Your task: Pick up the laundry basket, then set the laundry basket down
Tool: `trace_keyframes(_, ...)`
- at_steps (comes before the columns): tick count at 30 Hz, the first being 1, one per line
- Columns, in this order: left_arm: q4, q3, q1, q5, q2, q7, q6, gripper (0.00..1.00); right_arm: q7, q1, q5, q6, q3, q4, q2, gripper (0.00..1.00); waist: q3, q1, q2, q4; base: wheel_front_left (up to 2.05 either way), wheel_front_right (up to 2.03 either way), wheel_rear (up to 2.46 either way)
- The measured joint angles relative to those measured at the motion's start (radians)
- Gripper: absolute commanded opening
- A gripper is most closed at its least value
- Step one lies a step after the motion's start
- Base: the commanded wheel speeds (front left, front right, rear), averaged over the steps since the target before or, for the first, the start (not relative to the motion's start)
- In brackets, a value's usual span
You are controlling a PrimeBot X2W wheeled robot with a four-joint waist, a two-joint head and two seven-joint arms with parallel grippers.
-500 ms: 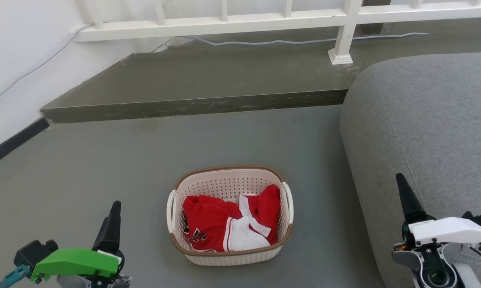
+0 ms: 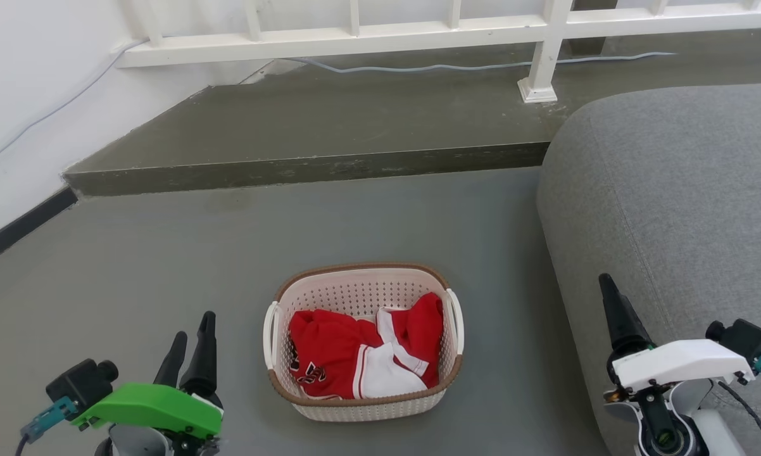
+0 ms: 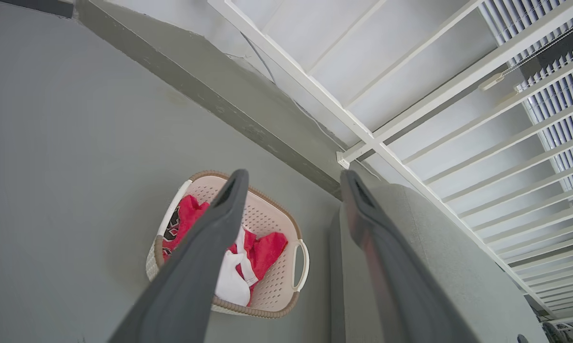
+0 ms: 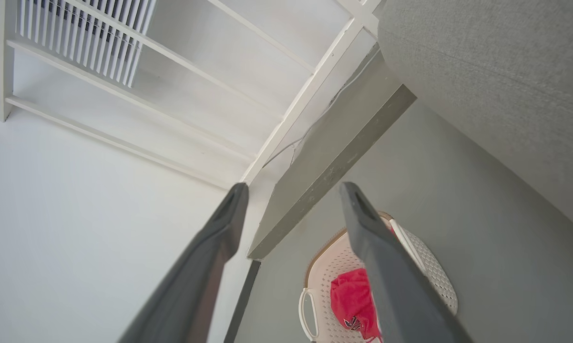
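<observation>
Green plastic cases our left wrist at the lower left of the head view. From it our left pincer [image 2: 194, 326] rises with its two dark fingers parted and holding nothing. It is near the laundry basket [image 2: 368, 405] but not touching it. The basket sits upright on the grey floor [image 2: 165, 253] between our arms, its brown rim on top and a white loop handle [image 2: 270, 335] on each side. Red-and-white clothing [image 2: 330, 354] lies bunched inside it. Behind the basket we see a raised concrete step [image 2: 304, 168] and a white railing [image 2: 355, 38] above that. Just right of the basket stands a grey upholstered sofa [image 2: 672, 190]. Our right pincer [image 4: 294, 193], white-cased, hangs in front of the sofa with its fingers spread and empty, well apart from the basket.
</observation>
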Motion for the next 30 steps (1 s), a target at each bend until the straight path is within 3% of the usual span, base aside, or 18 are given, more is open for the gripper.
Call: trace_keyframes(30,-0.079,-0.115,0.002,0.441,0.001,-0.092,0.078,1.00,-0.084,0.016,-0.392,-0.068,0.109,-0.058,0.001,1.00,0.006,0.0000,0.0000,-0.004,0.00,0.00,0.00)
